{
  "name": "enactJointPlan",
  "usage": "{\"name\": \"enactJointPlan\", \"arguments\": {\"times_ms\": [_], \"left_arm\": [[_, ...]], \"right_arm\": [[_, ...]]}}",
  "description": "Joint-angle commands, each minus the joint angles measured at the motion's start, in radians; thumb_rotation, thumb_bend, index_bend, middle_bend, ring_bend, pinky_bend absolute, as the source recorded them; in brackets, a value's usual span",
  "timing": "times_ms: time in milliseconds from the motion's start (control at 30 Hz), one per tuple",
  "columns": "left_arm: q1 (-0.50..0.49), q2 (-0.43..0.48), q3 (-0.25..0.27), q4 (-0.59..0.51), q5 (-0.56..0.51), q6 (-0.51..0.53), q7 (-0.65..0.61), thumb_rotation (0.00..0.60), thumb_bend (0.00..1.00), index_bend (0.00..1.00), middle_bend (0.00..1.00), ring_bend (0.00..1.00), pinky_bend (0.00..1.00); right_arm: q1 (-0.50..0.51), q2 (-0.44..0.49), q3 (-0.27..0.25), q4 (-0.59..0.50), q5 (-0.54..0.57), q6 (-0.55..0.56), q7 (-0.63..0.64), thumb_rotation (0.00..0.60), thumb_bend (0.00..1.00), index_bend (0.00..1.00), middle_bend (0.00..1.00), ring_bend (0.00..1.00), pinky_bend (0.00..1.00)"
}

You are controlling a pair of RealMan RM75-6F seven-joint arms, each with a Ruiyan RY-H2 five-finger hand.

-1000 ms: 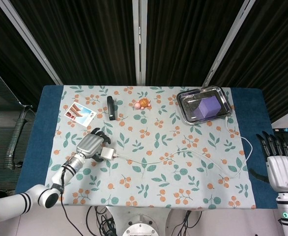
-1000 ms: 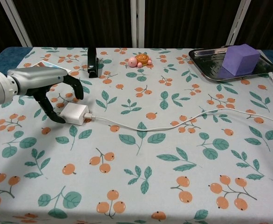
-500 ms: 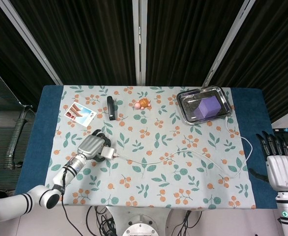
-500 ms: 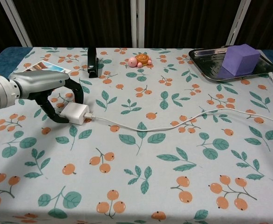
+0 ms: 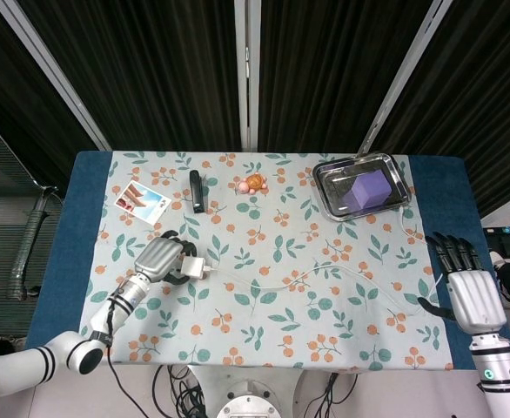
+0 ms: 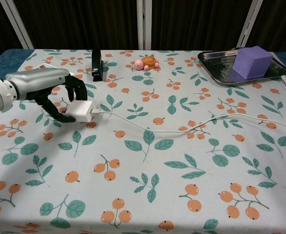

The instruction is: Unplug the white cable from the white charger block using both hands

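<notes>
My left hand (image 5: 161, 258) (image 6: 52, 92) grips the white charger block (image 5: 192, 266) (image 6: 81, 111) at the left of the floral tablecloth, lifted just off the cloth. The white cable (image 5: 325, 272) (image 6: 192, 123) is plugged into the block's right side and trails across the table toward the right edge. At the table's right edge, my right hand (image 5: 466, 292) is open with fingers spread, apart from the cable; it is outside the chest view.
A metal tray (image 5: 326, 202) (image 6: 216, 68) with a purple block (image 5: 366, 189) (image 6: 252, 61) stands back right. A black stapler-like object (image 5: 197, 190) (image 6: 96, 65), a small toy turtle (image 5: 252, 184) (image 6: 146, 63) and a picture card (image 5: 141, 202) lie along the back.
My left hand closed on the charger block and raised it slightly, pulling the cable with it. My right hand moved in from the right edge toward the table.
</notes>
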Motion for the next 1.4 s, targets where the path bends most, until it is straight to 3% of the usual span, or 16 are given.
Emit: {"name": "enactJointPlan", "arguments": {"times_ms": [33, 233, 467, 700, 967, 1400], "left_arm": [[0.019, 0.033, -0.006, -0.054, 0.016, 0.034, -0.027, 0.6, 0.34, 0.57, 0.56, 0.37, 0.18], [0.039, 0.065, -0.024, -0.16, -0.015, 0.057, -0.048, 0.6, 0.33, 0.57, 0.56, 0.37, 0.18], [0.055, 0.067, -0.049, -0.257, -0.056, 0.124, 0.06, 0.6, 0.33, 0.57, 0.55, 0.37, 0.19], [0.045, 0.061, -0.073, -0.329, -0.116, 0.14, 0.156, 0.6, 0.33, 0.57, 0.55, 0.37, 0.19], [0.032, 0.036, -0.086, -0.359, -0.181, 0.153, 0.247, 0.6, 0.33, 0.57, 0.55, 0.37, 0.19], [0.006, -0.003, -0.105, -0.377, -0.238, 0.175, 0.331, 0.6, 0.33, 0.57, 0.55, 0.37, 0.19]], "right_arm": [[0.064, 0.014, 0.027, -0.116, 0.009, -0.076, -0.037, 0.6, 0.05, 0.04, 0.11, 0.02, 0.14], [0.221, -0.015, 0.108, -0.285, 0.139, -0.268, -0.091, 0.6, 0.09, 0.11, 0.15, 0.05, 0.17], [0.406, -0.22, 0.202, -0.327, 0.426, -0.332, -0.28, 0.6, 0.22, 0.27, 0.23, 0.16, 0.24], [0.557, -0.436, 0.239, -0.288, 0.655, -0.23, -0.514, 0.6, 0.23, 0.36, 0.24, 0.18, 0.26], [0.658, -0.646, 0.267, -0.163, 0.787, -0.115, -0.615, 0.6, 0.23, 0.4, 0.24, 0.18, 0.26], [0.738, -0.769, 0.305, -0.051, 0.878, -0.082, -0.651, 0.6, 0.23, 0.47, 0.24, 0.18, 0.26]]}}
